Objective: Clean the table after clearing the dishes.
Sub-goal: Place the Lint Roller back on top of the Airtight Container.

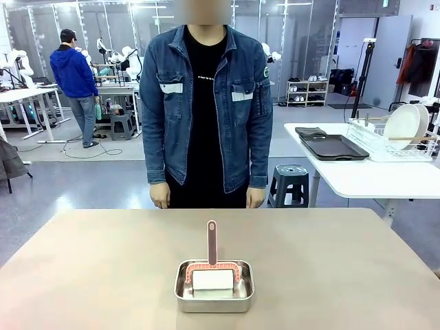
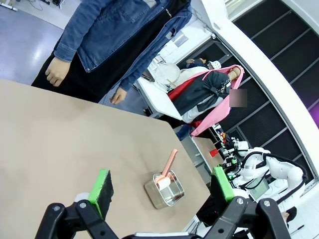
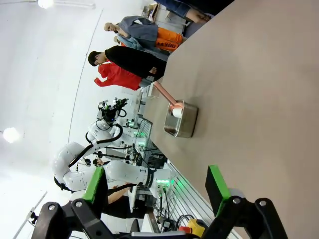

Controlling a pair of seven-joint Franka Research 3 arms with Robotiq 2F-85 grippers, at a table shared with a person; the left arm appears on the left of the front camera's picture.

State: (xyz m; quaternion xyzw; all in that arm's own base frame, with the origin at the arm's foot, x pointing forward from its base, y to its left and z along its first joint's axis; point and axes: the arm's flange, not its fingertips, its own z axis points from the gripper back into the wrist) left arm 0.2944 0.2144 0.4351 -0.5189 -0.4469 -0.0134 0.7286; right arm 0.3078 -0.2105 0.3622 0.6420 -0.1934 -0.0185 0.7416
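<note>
Table (image 1: 103, 268) | bare, ahead of both open hands | pan (image 1: 214, 285) centre

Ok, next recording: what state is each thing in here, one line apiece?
Small rectangular steel pan: upright on the table, near edge.
Pink-handled white scrubber: standing in the pan, handle up.
Beige-brown table: no dishes on it.
Left gripper: jaws open, holding nothing.
Right gripper: jaws open, holding nothing.

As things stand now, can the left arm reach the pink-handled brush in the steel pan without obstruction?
Probably yes. The left tool is open and holds nothing, and bare table lies between it and the steel pan. The brush handle sticks up out of the pan, and the person's hands hang at the far edge.
</note>
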